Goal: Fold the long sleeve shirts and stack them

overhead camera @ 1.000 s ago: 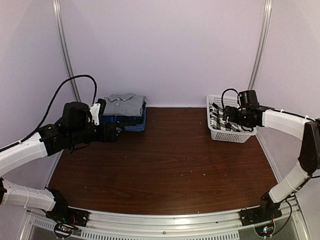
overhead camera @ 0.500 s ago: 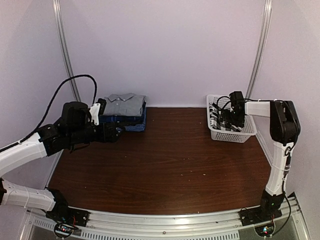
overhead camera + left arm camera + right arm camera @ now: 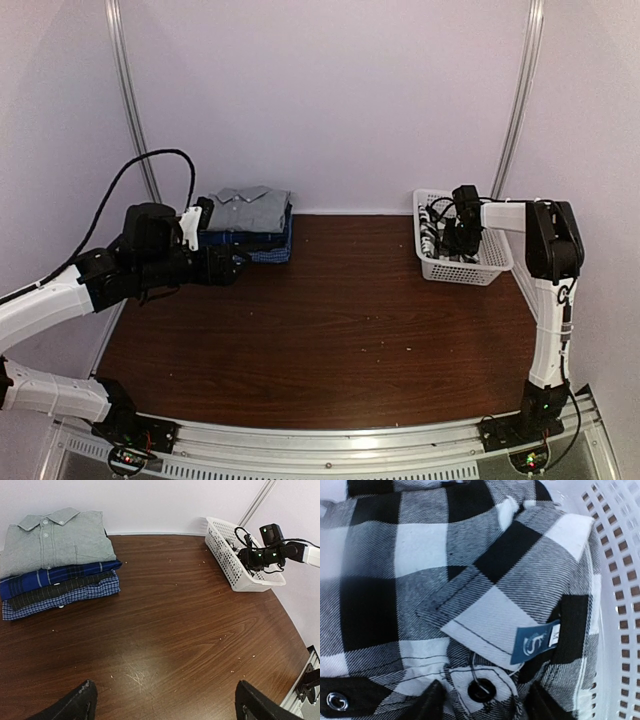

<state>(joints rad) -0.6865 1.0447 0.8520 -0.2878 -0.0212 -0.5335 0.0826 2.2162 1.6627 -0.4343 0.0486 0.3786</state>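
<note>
A black-and-white check long sleeve shirt [image 3: 470,580] lies crumpled in the white lattice basket [image 3: 468,270]. My right gripper [image 3: 485,696] reaches down into the basket, its dark fingers [image 3: 432,702] closed in on a bunched fold with a black button, beside a blue label. In the top view this gripper [image 3: 447,240] sits inside the basket. A folded stack of shirts [image 3: 245,224] stands at the back left, a grey one [image 3: 57,540] on top of dark blue and blue-checked ones. My left gripper [image 3: 232,266] hovers open in front of the stack, holding nothing.
The basket [image 3: 240,575] stands at the back right against the wall, its wall [image 3: 620,580] close to my right fingers. The brown wooden table [image 3: 340,320] stretches between the stack and the basket. Metal rails run up both back corners.
The right arm has swung in and down into the basket, and its fingers have closed in on the check shirt. The left arm has not moved.
</note>
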